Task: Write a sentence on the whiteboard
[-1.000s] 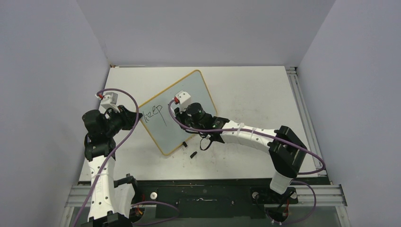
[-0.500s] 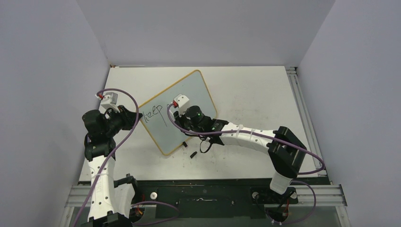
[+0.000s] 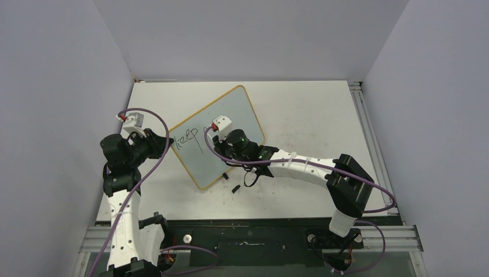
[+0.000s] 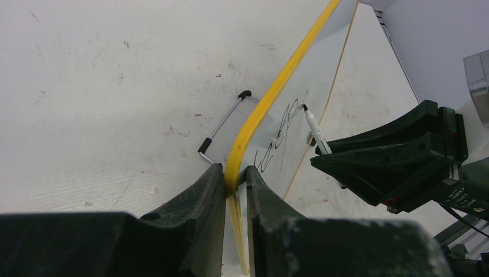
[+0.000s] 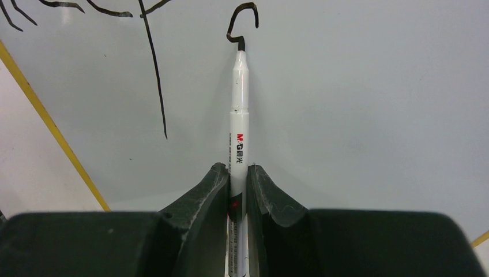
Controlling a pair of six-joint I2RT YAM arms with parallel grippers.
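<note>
Whiteboard (image 3: 236, 107) lies at a slant on the scuffed white tabletop (image 3: 311, 115), left of centre, with one corner pointing toward the back wall.

Left gripper (image 4: 235, 173): fingers closed on the board's yellow rim (image 4: 277, 86) at its left corner, one finger on either side of the edge. Below the board on that side, a bent wire leg (image 4: 222, 130) with black tips touches the table.

Right gripper (image 5: 237, 173): fingers pressed together on the barrel of a white marker (image 5: 240, 115), which points away from the wrist. The black tip touches the board face – contact is at the lower end of a small hook-shaped stroke (image 5: 242, 20).

The sentence (image 3: 187, 140): only "keep" is legible in the top view, running along the board's left part. The hook stroke sits just to its right. The long tail of the "p" drops down beside the marker in the right wrist view.

Two small black pieces (image 3: 235, 188) lie on the table just off the board's near edge – too small to identify.
</note>
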